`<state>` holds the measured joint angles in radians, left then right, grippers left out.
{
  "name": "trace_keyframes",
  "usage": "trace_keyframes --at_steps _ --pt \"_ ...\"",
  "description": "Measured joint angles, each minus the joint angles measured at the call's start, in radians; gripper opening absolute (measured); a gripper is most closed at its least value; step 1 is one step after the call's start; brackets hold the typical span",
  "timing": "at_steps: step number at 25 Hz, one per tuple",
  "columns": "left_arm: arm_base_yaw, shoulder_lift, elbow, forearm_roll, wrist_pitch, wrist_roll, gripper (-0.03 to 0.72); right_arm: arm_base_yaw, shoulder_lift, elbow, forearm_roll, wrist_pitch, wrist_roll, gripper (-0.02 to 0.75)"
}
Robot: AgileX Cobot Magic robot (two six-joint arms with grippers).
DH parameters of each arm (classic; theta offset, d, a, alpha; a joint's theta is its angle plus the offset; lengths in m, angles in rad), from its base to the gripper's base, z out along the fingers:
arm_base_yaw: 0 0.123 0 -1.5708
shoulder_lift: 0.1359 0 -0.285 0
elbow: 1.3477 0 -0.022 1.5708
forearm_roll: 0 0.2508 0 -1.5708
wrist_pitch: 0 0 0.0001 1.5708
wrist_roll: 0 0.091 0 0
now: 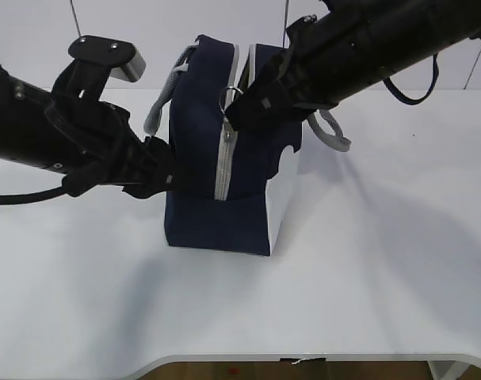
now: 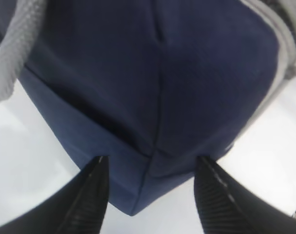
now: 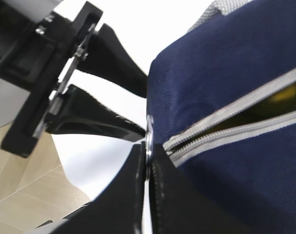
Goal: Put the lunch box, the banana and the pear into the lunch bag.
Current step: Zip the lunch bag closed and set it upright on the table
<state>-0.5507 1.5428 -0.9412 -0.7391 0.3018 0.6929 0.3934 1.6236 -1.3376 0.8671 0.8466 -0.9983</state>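
The navy lunch bag [image 1: 216, 214] [image 2: 187, 73] [image 3: 226, 73] stands upright at the middle of the table. My right gripper [image 1: 234, 119] [image 3: 148, 148] is shut on the metal ring pull [image 1: 234, 93] [image 3: 149, 131] of its grey zipper [image 1: 223, 158]. The zipper is partly open near the top, and something yellow [image 3: 284, 95] shows through the gap; I cannot tell if it is the banana or the pear. The lunch box is hidden. My left gripper [image 1: 165, 178] [image 2: 152, 158] is open at the bag's left side, a side edge of the bag at its fingers [image 2: 96, 195].
The bag's grey webbing handles [image 1: 159, 107] [image 1: 331, 131] [image 2: 11, 53] hang off both sides. The white table [image 1: 367, 269] extends to its front edge [image 1: 303, 358]. The left gripper's open fingers [image 3: 104, 126] show close beside the ring pull in the right wrist view.
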Motion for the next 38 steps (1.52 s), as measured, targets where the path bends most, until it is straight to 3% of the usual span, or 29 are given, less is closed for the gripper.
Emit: trace_keyframes --at_steps 5,9,15,17,31,38 --pt "0.000 0.039 0.000 -0.026 -0.039 0.002 0.407 0.000 0.000 0.000 -0.001 0.006 0.004 0.006" --pt "0.000 0.073 0.000 -0.035 -0.047 0.002 0.336 0.000 0.000 0.000 -0.006 0.009 0.007 0.006" --pt "0.000 0.079 0.000 -0.038 -0.047 0.003 0.062 0.000 0.000 -0.018 -0.020 0.042 0.007 0.006" --pt "0.000 0.079 0.000 -0.038 -0.047 0.003 0.008 0.000 0.000 -0.038 -0.039 0.050 0.011 0.006" --pt "-0.002 0.045 0.000 0.034 -0.008 0.005 -0.008 0.000 0.039 -0.170 -0.173 0.043 0.065 0.006" --pt "-0.002 0.045 0.000 0.073 0.015 0.005 -0.009 0.000 0.053 -0.204 -0.264 -0.035 0.083 0.006"
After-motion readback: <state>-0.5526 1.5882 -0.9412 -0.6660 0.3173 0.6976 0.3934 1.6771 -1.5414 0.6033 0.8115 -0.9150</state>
